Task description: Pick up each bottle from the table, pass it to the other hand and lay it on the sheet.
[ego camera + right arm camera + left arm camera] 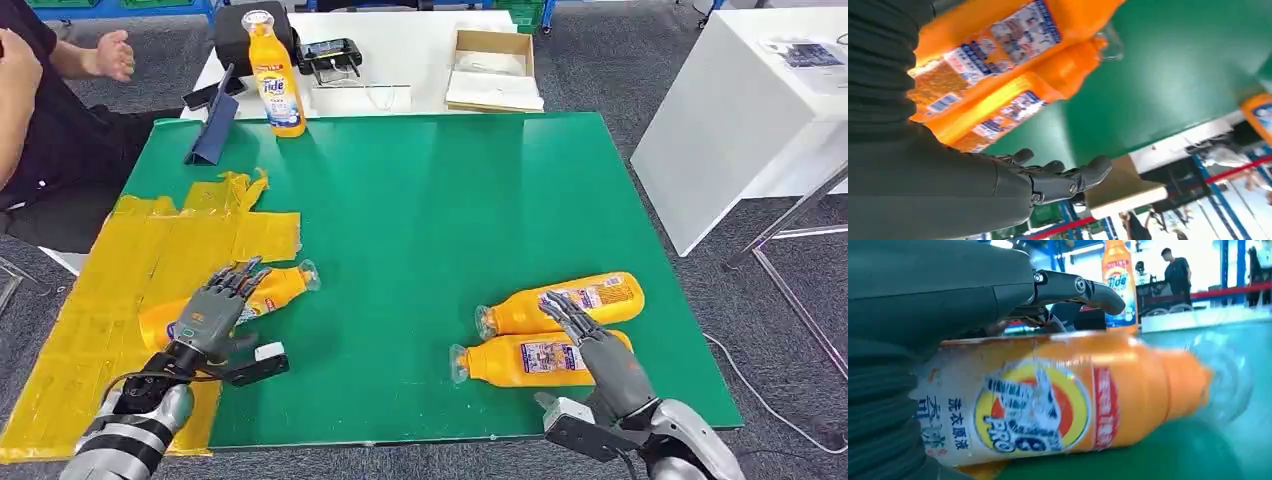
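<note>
Lying on its side at the boundary between the yellow sheet and the green counter, the near-left bottle is covered by the left hand, whose fingers are spread over its body. In the left wrist view the fingers arch above the label without being seen to close round it, so a firm grip cannot be told; the hand is judged to rest on the bottle rather than clamp it. The bottle's long axis runs roughly across the counter, its clear cap pointing toward the counter's middle and its base over the sheet.

Two more bottles lie near the front right: the farther bottle and the nearer bottle, side by side and touching or nearly so, both with caps pointing left. The right hand is held just above them with fingers apart and nothing in it, so it is by far the nearer hand for either. A fourth bottle stands upright at the far edge, well apart from both hands.

For a pickup and pass, broad bare green is offered between the hands. The front edge lies close to the nearer bottle, so a nudge toward it is judged a risk.
</note>
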Tool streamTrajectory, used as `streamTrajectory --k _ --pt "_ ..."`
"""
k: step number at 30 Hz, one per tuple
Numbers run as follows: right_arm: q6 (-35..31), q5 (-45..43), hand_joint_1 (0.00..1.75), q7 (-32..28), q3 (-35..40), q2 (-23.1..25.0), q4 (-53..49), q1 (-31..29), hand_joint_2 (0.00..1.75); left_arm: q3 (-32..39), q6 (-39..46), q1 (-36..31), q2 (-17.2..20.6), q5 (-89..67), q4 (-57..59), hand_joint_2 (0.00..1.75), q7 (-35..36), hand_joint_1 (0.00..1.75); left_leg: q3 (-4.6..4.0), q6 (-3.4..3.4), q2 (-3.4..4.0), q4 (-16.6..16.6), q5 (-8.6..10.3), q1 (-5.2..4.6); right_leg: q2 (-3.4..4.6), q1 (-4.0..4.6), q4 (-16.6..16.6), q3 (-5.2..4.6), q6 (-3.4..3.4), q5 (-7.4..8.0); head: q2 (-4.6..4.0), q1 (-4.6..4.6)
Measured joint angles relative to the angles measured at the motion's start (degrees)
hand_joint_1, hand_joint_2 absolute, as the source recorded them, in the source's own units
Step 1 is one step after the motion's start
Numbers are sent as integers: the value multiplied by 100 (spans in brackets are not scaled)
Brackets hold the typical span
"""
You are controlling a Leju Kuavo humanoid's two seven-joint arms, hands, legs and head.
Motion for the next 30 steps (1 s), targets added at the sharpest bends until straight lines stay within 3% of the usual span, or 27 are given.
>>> streamTrajectory --k 14,18,23,24,27,30 --pt "15 216 0 133 6 -59 221 -100 175 1073 -424 59 -486 1815 -639 175 -826 0 -11 0 1 0 0 1 0 1 1 -6 0 0 0 -4" --pt "-9 417 0 188 227 251 642 -506 175 1421 -1172 299 -499 2529 -816 175 -1263 0 -6 -2 54 -2 -2 3 29 2 4 -14 -3 3 0 -2" --pt "-114 350 0 238 590 636 1285 -1104 175 1841 -2862 623 -451 3942 -1131 175 -1513 0 -13 -3 39 -1 6 6 23 5 5 -21 -4 3 0 -2" --pt "-116 321 0 236 627 675 1371 -1182 175 1843 -3168 722 -414 4254 -1238 0 -1524 0 -14 -3 39 -2 6 7 23 6 5 -21 -4 3 0 0" --pt "-105 102 0 216 713 723 1613 -1360 175 1839 -4380 1036 -316 5390 -1664 0 -1539 0 -16 -2 39 0 5 5 24 4 6 -27 -3 3 0 -4" --pt "105 -293 0 140 704 386 1600 -1303 175 1834 -5218 1153 -344 5782 -1990 0 -1546 0 -22 -1 -7 2 5 -4 -18 -2 0 -27 0 -1 0 -4"
